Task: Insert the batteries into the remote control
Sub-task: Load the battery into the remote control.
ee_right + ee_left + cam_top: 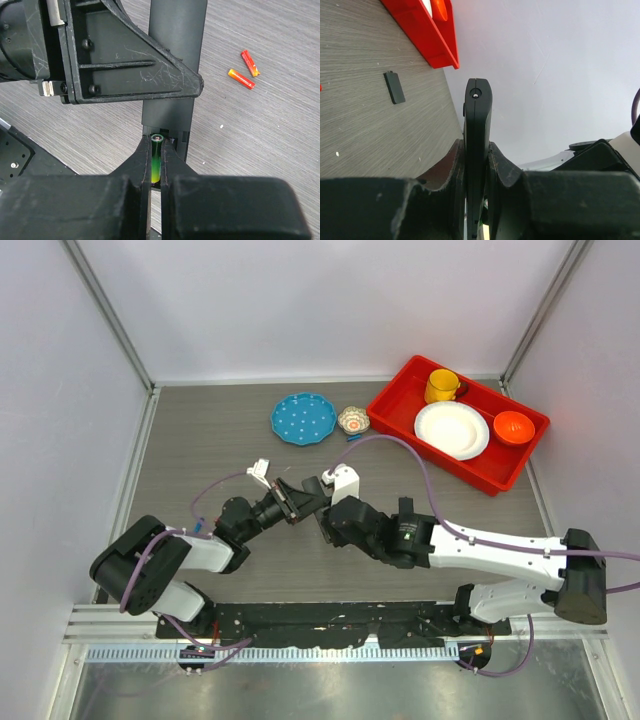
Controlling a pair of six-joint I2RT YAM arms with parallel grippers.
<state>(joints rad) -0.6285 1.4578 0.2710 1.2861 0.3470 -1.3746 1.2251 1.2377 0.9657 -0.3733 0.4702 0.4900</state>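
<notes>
While my left end effector (476, 146) is clamped tight on the remote (478, 110), my right end effector (156, 150) is closed on a battery (156, 162). The battery is green fading to yellow and is pinched lengthwise between the fingers. The two end effectors meet above the middle of the table (200, 440), tips facing each other and almost touching.

From the left wrist the remote shows edge-on, as a thin black bar poking out past my fingertips. It is lifted off the table, with the pale wall behind it. From the right wrist I see its flat side. The bar runs away from me, partly covered by a finger of the left end effector. Its near end is open, and a small spring shows in the bay. The battery's metal tip sits right at that open end, in line with the bar. Whether it has entered the bay I cannot tell.

A small flat black piece (394, 87) lies on the table apart from the remote, not far from a corner of the red tray (392, 390). Two short orange sticks (241, 78) lie close together on the table, off to one side of the remote.

The tray stands at the far right and holds a yellow cup (441, 386), a white plate (452, 430) and an orange bowl (514, 427). Just left of the tray sits a small patterned bowl (353, 420), and beside that a blue plate (303, 418).
</notes>
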